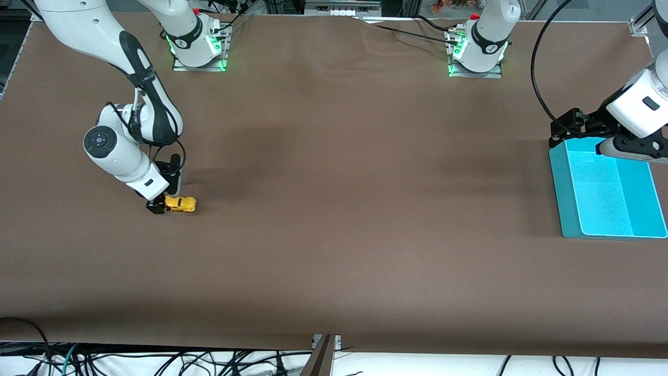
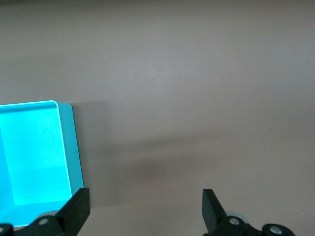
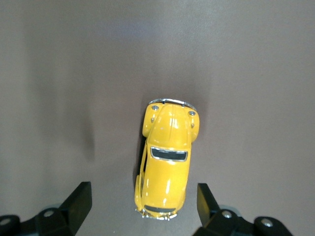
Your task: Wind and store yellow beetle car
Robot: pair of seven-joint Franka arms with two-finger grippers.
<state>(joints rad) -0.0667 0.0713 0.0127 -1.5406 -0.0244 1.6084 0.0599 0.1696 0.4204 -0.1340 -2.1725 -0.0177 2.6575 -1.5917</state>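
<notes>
The yellow beetle car (image 1: 180, 203) stands on its wheels on the brown table toward the right arm's end. My right gripper (image 1: 163, 202) is low over the table at the car's end, open, its fingers apart and not touching the car. In the right wrist view the car (image 3: 166, 163) lies between the two fingertips (image 3: 78, 201), one end of it between them, with a gap on each side. My left gripper (image 2: 145, 204) is open and empty, held over the table beside the teal bin (image 1: 605, 193).
The teal bin (image 2: 34, 157), open and empty, stands at the left arm's end of the table. Both arm bases stand along the table's farthest edge. Cables hang below the table's near edge.
</notes>
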